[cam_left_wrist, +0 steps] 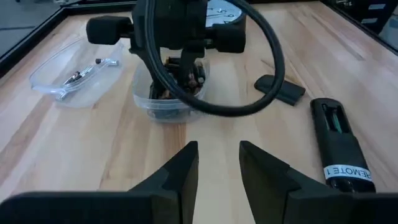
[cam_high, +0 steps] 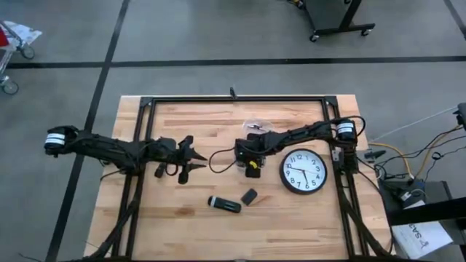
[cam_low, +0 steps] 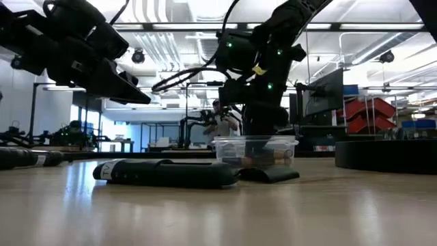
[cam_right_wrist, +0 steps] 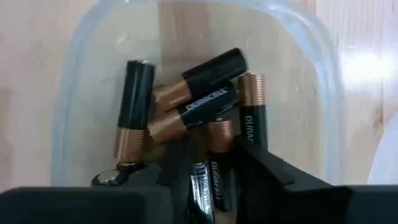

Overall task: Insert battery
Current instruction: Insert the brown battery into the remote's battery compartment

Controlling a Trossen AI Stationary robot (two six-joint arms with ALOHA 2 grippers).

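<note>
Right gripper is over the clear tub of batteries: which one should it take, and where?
Take the black-and-copper battery lying apart at the pile's edge. Pinch across its black midsection from straight above with the right gripper; the clear plastic tub walls block sideways approaches.

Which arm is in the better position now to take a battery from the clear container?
The right arm. Its gripper is already down inside the clear container, fingers open around a battery. The left gripper waits open, apart from the container, nearer the remote.
</note>
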